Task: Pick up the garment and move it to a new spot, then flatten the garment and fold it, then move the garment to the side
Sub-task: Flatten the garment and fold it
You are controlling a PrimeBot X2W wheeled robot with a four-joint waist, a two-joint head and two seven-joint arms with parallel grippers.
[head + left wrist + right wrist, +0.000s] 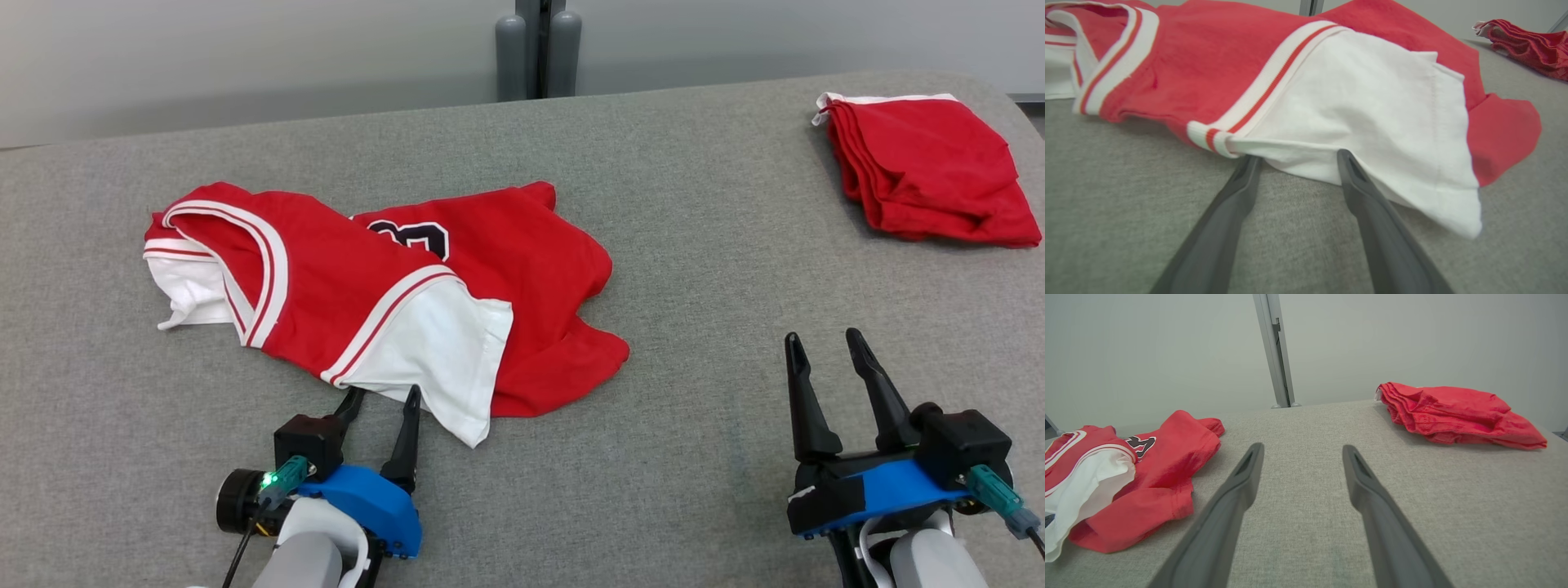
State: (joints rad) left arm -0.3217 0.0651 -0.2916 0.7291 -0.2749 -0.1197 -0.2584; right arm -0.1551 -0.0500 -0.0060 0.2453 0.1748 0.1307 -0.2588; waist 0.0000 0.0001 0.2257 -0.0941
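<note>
The garment [392, 286] is a red jersey with white sleeves, white-and-red trim and a dark number, lying crumpled left of centre on the grey table [694, 245]. My left gripper [384, 396] stands open at the garment's near edge, its fingertips at the white sleeve hem. In the left wrist view the garment [1331, 102] lies just over the tips of the left gripper [1298, 157], with nothing pinched. Well to the right, my right gripper [824, 339] is open over bare cloth surface. From the right wrist, the garment [1151, 473] lies left of the open right gripper [1302, 447].
A folded red garment [922, 167] rests at the table's far right corner, also seen as a red pile [1453, 414] and a red heap [1527, 45]. A grey post [539, 49] rises behind the far edge against a pale wall.
</note>
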